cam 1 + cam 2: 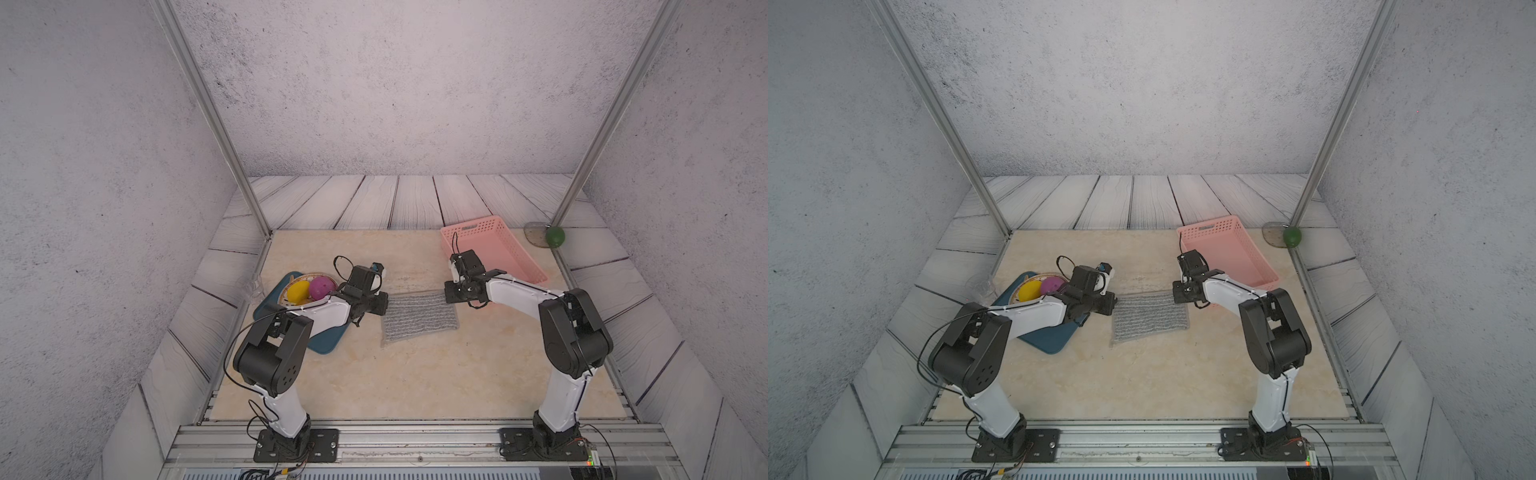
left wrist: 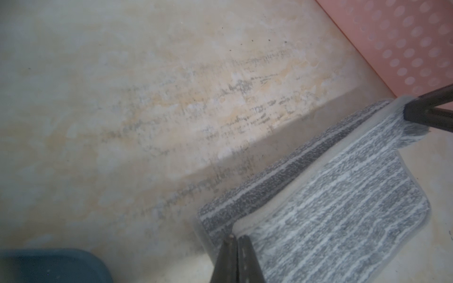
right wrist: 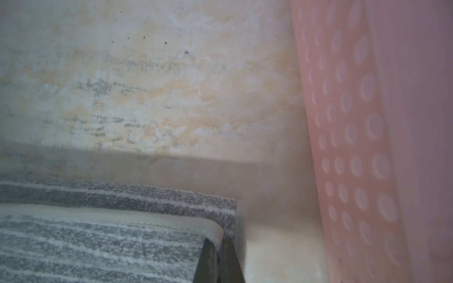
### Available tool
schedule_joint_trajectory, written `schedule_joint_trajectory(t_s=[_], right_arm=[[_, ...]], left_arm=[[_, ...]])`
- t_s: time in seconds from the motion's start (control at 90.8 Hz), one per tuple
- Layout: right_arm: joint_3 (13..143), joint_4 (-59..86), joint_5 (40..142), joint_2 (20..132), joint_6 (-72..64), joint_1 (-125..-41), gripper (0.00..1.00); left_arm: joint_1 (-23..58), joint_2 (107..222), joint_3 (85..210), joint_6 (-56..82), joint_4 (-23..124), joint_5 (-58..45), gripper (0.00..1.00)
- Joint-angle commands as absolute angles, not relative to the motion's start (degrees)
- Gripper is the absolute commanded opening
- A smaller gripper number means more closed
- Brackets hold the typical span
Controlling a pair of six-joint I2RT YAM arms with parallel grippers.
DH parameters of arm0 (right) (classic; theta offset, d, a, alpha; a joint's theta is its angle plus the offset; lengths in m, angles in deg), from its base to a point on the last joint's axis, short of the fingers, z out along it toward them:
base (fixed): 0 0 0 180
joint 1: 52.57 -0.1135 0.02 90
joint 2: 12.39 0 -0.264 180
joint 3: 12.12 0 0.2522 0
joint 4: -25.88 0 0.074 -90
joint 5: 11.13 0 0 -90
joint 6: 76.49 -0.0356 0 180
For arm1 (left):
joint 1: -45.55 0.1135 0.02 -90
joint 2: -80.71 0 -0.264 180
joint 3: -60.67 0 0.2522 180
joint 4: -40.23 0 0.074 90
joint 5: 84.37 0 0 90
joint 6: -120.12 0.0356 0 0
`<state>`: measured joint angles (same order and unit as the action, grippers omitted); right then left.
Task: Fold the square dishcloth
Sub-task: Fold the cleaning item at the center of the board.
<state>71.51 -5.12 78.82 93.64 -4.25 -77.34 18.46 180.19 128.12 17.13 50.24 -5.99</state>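
Grey striped dishcloth (image 1: 417,316) sits mid-frame in both top views, on the beige table (image 1: 374,374) between the two arms. Teal mat (image 1: 324,343) is to its left, pink basket (image 1: 478,227) close by at its upper right. Left gripper (image 2: 234,239) is pinched tight on one far corner, right gripper (image 3: 217,241) pinched tight on the other. Wrist views show both clamping the whitish hem of the top layer, raised a little, with a darker strip of cloth showing beyond it. Looks like a half fold in hand, edges not lined up yet. Handling guess: light, limp, fuzzy, so it sags between the pinches and drags on the table rather than slides. Corners are the right hold. Keep the hem taut between them and move both together, or the layer bunches or skews. Nothing fragile.
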Motion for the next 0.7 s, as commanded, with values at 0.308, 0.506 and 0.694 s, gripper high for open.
schedule_joint_trajectory(t_s=[0.308, 0.506, 0.694], right_arm=[[67.22, -2.73, 78.69, 89.48, -6.44, -78.09, 0.0], [65.42, -2.04, 78.62, 88.48, -6.88, -78.55, 0.0], [64.43, -1.9, 78.43, 87.68, -7.15, -78.66, 0.0]], left_arm=[[17.12, 175.88, 122.34, 14.52, 44.97, -4.79, 0.0], [16.65, 174.25, 120.29, 13.87, 43.56, -4.67, 0.0], [16.37, 173.56, 119.17, 13.4, 43.22, -4.3, 0.0]])
